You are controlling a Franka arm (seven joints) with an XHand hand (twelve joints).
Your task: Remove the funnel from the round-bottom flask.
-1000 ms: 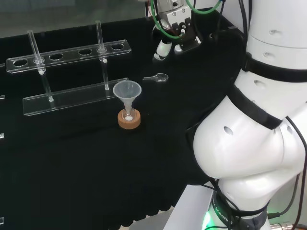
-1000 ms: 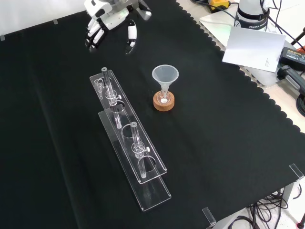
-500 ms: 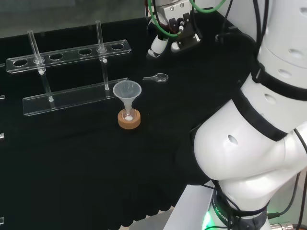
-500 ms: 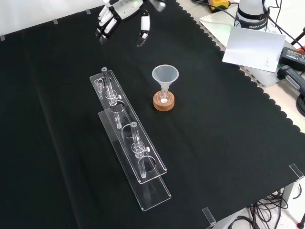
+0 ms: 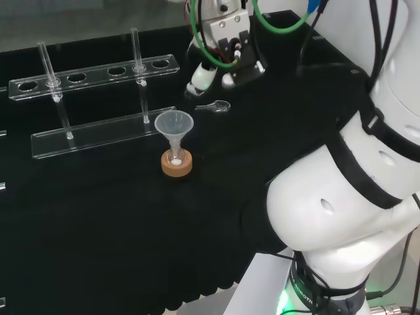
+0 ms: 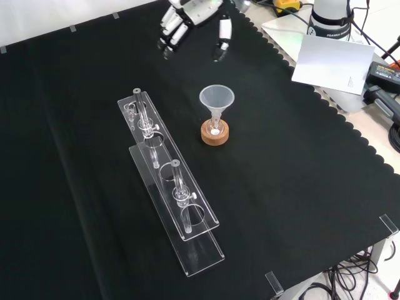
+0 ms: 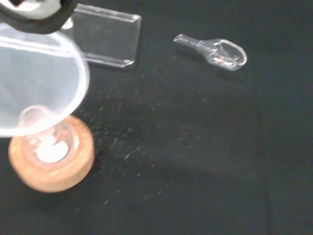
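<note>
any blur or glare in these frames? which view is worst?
Wrist view is worst: funnel and cork stand are smeared, while the scoop is fairly crisp. Head view: sharp, with glare on the arm's white links. Front view: even light, the hand slightly soft.

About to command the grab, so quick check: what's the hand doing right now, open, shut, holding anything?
Hand: open, fingers relaxed and holding nothing, above the cloth away from the funnel.
</note>
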